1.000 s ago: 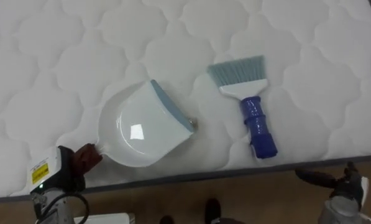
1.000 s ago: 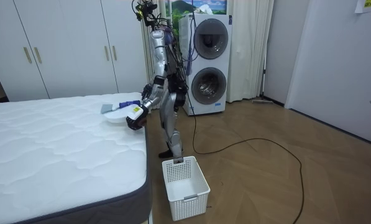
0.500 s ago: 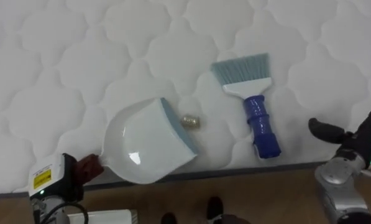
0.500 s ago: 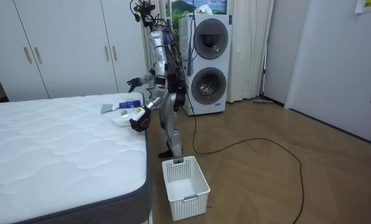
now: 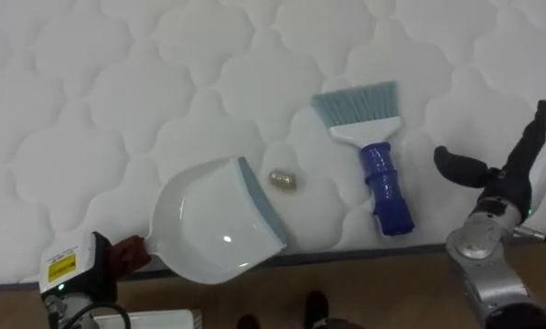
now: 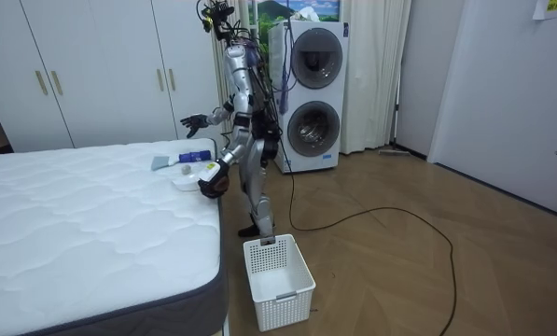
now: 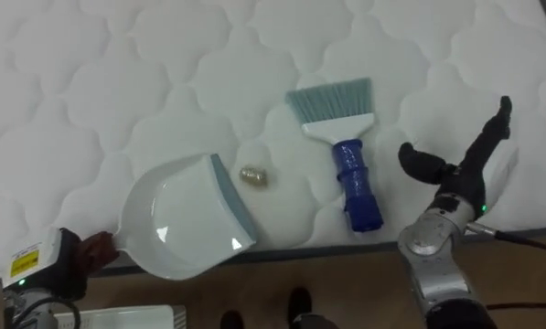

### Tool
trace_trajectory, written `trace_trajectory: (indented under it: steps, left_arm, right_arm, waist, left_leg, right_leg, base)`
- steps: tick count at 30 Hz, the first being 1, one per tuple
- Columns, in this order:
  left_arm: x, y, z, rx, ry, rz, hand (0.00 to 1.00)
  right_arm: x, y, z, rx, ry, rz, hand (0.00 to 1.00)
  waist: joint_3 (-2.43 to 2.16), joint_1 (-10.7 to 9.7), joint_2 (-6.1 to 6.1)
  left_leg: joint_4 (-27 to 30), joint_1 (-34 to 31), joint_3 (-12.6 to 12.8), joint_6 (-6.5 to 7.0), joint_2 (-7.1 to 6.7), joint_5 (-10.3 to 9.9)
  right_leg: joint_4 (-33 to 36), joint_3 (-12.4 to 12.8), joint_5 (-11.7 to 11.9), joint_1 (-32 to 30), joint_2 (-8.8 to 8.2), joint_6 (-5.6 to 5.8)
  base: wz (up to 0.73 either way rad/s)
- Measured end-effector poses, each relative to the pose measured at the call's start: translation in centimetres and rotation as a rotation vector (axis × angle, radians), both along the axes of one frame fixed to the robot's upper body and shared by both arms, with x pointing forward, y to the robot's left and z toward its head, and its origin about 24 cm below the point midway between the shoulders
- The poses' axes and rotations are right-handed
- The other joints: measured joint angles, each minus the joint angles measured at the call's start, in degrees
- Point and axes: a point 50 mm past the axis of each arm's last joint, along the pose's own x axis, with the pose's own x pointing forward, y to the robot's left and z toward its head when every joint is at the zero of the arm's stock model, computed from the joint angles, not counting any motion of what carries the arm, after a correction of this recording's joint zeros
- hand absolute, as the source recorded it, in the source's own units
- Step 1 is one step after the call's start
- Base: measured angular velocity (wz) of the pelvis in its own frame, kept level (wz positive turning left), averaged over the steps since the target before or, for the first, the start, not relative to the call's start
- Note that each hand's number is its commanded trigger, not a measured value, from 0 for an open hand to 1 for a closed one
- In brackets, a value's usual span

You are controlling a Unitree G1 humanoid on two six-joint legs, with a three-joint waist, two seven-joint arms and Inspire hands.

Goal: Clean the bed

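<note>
in the left eye view, the white quilted mattress (image 5: pixel 117 82) took up most of the scene, with its dark edge running along the bottom. the left hand (image 5: pixel 126 254) sat at the lower left, its fingers curled round the handle of the white dustpan (image 5: pixel 213 224). the pan's rear reached over the bed's edge, and its blue-grey lip pointed up and to the right. a small tan scrap (image 5: pixel 283 180) lay on the mattress just beside that lip, with a narrow gap between them. to the right of the scrap lay the brush (image 5: pixel 375 155), its pale bristles away from the robot and its blue handle toward the edge. the right hand (image 5: pixel 501 178) hung over the mattress to the right of the brush and apart from it, fingers straight and thumb spread wide, holding nothing.

in the room view, the robot stood upright at the side of the bed near its corner. its right arm was raised over the mattress and its left was low at the pan. a white basket (image 6: pixel 278 280) stood on the wooden floor by its feet, stacked washing machines (image 6: pixel 311 93) stood behind it, and white wardrobes (image 6: pixel 91 65) lined the wall.

the right eye view showed the same layout: pan, scrap, brush and the open right hand from left to right.
</note>
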Motion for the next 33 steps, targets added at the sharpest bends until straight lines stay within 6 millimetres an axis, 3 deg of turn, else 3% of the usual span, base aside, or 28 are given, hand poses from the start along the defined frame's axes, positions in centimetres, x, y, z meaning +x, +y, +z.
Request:
trace_trajectory:
  steps: [5, 13, 15, 25, 33]
  left_arm:
    - [0.5, 0.0, 0.3, 0.001, -0.005, -0.003, 1.00]
    - [1.9, 0.1, 1.0, 0.012, -0.030, -0.007, 1.00]
    - [2.1, 0.1, 1.1, 0.018, -0.032, -0.004, 1.00]
    - [2.1, 0.3, 1.1, 0.039, -0.024, 0.010, 1.00]
    - [2.4, 0.3, 1.3, 0.061, -0.023, -0.003, 1.00]
  right_arm:
    - [0.2, 0.7, -0.3, 0.001, 0.027, 0.067, 0.00]
    - [0.4, 2.1, -1.0, 0.002, 0.093, 0.200, 0.00]
    - [0.4, 2.4, -1.2, 0.005, 0.110, 0.240, 0.00]
    - [0.5, 2.6, -1.7, 0.039, 0.172, 0.285, 0.00]
    - [-0.1, 2.3, -3.2, 0.128, 0.266, 0.298, 0.00]
  waist:
    - [0.54, 0.75, 0.88]
    - [0.56, 1.91, 1.12]
    - [0.59, 1.97, 1.16]
    - [0.57, 1.99, 1.26]
    - [0.72, 2.16, 2.16]
  left_leg:
    - [-0.04, -0.39, -0.31, -0.01, -0.03, -0.01]
    - [0.45, -2.19, -0.83, 0.01, -0.20, 0.01]
    - [0.44, -2.30, -0.97, 0.02, -0.27, 0.01]
    - [0.48, -2.62, -1.49, 0.03, -0.30, 0.02]
    - [1.20, -2.86, -1.54, 0.05, -0.28, 0.01]
  right_leg:
    - [-0.02, -0.48, -0.06, -0.24, -0.12, -0.05]
    - [0.32, -0.87, -0.08, -1.82, -0.45, -0.06]
    - [0.26, -2.04, -0.10, -1.79, -0.85, -0.09]
    - [0.23, -2.78, -0.18, -1.72, -1.08, -0.20]
    - [1.08, -4.00, -0.51, -1.55, -1.69, -0.35]
  base:
    - [0.03]
    - [0.02]
    - [0.04]
    - [0.03]
    - [0.06]
